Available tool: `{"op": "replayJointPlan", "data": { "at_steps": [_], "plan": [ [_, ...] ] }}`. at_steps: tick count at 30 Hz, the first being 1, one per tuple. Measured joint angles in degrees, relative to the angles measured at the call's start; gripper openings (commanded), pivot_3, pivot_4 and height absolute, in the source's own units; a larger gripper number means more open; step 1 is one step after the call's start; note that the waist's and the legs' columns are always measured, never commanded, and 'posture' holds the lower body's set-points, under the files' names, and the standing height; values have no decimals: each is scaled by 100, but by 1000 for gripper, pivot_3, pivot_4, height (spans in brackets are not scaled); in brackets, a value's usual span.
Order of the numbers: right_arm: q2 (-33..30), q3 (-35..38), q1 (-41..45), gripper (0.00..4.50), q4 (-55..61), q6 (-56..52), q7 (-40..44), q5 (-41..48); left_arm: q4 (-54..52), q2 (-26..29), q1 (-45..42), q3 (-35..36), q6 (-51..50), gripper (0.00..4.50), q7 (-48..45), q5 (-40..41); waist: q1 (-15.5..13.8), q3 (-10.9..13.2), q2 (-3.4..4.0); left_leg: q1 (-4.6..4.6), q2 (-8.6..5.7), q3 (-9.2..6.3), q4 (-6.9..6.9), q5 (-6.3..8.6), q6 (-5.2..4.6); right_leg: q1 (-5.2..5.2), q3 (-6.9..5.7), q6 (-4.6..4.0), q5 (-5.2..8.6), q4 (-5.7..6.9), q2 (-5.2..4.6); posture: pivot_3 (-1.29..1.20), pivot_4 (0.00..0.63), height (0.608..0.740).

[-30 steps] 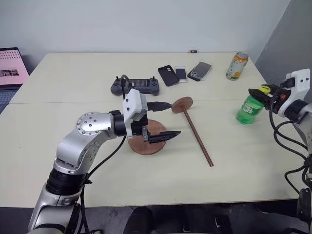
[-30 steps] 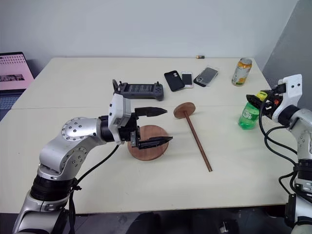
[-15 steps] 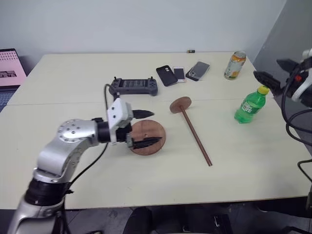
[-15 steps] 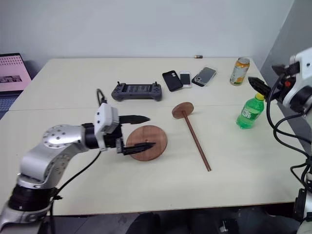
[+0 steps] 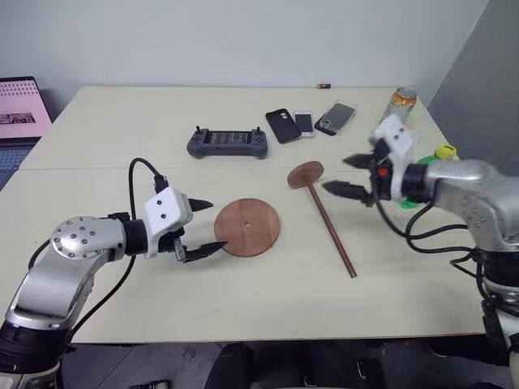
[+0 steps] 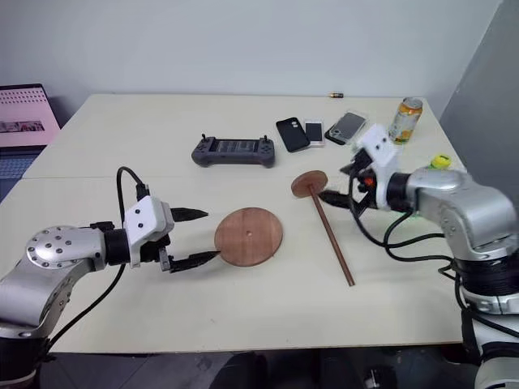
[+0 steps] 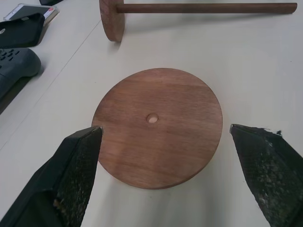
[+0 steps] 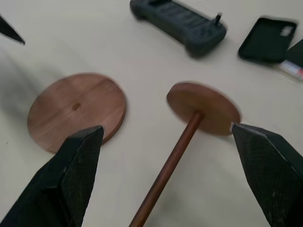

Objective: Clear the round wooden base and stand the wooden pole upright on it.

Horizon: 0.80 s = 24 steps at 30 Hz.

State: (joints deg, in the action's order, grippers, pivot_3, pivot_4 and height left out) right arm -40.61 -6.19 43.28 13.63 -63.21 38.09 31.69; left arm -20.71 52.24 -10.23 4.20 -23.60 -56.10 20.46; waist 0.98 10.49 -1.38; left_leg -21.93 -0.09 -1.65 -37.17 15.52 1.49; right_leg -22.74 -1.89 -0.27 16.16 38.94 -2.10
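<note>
Left eye view: pale worktop runs across the frame, both arms reaching in from the sides.
Round wooden base: lies flat at centre of the frame, bare, small hole in its middle.
Wooden pole: lies on its side right of centre, disc end toward the upper part of the frame, stick running toward the lower right.
Left gripper: centre left, just beside the base's left edge, fingers spread wide, holding nothing.
Right gripper: right of centre, just right of the pole's disc end, fingers wide apart, empty.
Green bottle: right edge of frame, partly hidden behind the right arm.
Upper centre: game controller, phones.
Upper right: can.
</note>
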Motion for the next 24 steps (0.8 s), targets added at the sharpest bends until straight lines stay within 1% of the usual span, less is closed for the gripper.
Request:
{"op": "replayJointPlan", "data": {
  "at_steps": [4,7,13,18,22,24],
  "plan": [
    [469,-534,423,4474,-349,-722,-372,-225,-236,-44,47,-134,-111,4500,57,-39,39,0,0,-1,2,-1,4,0,0,-9,0,-1,0,5,2,0,150,740],
    [815,-742,769,4474,-955,-1105,-629,-452,-268,-68,34,-183,-206,4500,109,-60,52,0,0,-3,1,2,3,0,0,-13,2,-1,-1,7,3,0,150,740],
    [1253,-1049,1257,4474,-2123,-1325,-758,-811,-454,-146,-52,-393,-309,4500,210,-122,56,0,0,-28,-1,8,1,-1,0,-38,7,-2,-2,10,2,0,150,740],
    [1612,-1564,2041,4474,-3527,-1282,-356,-1084,-594,-342,-159,-604,-377,4500,366,-165,69,-1,0,-30,1,11,1,-1,-1,-44,8,-3,-2,13,3,0,150,740],
    [1715,-1885,2482,4474,-4540,-1135,110,-1312,-603,-422,-188,-730,-377,4500,423,-256,67,-1,0,-37,0,11,0,-1,-1,-48,7,-3,-3,11,2,0,150,740],
    [1733,-2025,2616,4474,-4819,-1112,384,-1409,-599,-445,-207,-813,-376,4500,424,-293,67,-1,0,-41,0,9,-2,-1,-1,-48,5,-3,-3,10,2,0,150,740]
  ]
}}
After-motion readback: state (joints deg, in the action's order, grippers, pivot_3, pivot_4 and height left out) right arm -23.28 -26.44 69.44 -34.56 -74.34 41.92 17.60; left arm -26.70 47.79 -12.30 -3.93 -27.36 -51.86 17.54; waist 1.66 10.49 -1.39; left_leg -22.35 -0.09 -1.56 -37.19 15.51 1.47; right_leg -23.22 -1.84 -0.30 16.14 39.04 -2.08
